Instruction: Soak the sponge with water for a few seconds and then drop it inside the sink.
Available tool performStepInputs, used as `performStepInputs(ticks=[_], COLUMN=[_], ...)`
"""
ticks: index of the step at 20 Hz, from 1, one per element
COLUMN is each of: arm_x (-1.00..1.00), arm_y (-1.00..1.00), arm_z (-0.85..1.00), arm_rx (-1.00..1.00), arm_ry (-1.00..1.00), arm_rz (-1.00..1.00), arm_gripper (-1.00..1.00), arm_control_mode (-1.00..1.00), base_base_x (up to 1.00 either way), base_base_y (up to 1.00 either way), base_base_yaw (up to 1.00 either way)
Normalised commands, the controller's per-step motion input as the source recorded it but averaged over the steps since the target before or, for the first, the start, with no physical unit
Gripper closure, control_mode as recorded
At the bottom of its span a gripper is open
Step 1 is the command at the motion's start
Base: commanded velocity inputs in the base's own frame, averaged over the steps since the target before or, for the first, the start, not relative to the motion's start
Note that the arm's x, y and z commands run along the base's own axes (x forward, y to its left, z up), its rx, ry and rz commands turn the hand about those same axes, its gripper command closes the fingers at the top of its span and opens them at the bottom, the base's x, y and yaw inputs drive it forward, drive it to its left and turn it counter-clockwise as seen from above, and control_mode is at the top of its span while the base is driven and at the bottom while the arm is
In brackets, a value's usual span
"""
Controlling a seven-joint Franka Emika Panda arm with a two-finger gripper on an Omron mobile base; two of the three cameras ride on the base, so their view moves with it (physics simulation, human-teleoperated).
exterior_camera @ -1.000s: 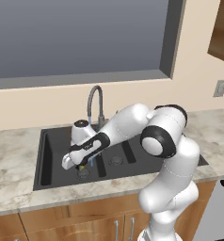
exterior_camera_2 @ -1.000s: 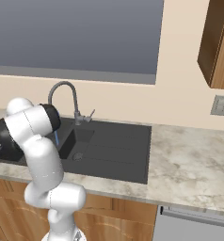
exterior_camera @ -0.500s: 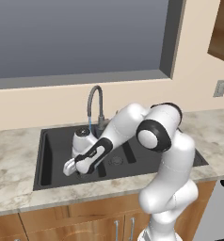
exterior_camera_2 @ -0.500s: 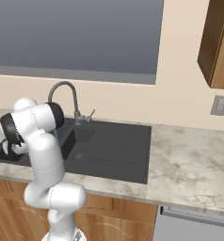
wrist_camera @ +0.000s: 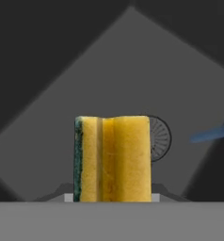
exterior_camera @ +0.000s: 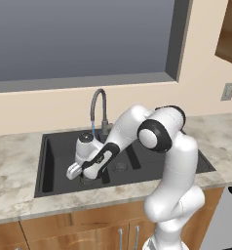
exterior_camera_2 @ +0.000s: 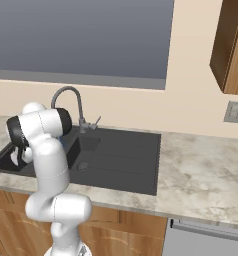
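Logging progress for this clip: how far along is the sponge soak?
Done: the sponge is gripped and the water is running. In hand: the gripper holds it low in the sink, beside the stream rather than under it. Left: soaking, then dropping it.

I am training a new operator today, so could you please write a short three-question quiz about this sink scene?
1. True or false: the two-finger gripper is shut on the small yellow sponge with a dark green scrub layer.
2. In the hand view, what lies behind the sponge? A) a round drain B) a white plate C) a wooden spoon
3. Fill in: the thin light-blue water stream falls from the grey gooseneck ____ into the dark charcoal sink.

Key: 1 true. 2 A, the round drain. 3 faucet.
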Motion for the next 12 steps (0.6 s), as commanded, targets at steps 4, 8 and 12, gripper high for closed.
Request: performStepInputs(ticks=[4, 8, 12], arm_x=[0.11, 0.03, 0.1], arm_y=[0.07, 0.16, 0.19], arm_z=[-0.1, -0.16, -0.14], arm_rx=[0.0, 0.0, 0.0], arm_ry=[-0.05, -0.05, -0.07], arm_rz=[0.0, 0.0, 0.0], arm_gripper=[1.0, 1.0, 1.0], arm_control_mode=[-1.0, -1.0, -1.0], base_base_x=[0.0, 0.0, 0.0], base_base_y=[0.0, 0.0, 0.0], base_base_yaw=[0.0, 0.0, 0.0])
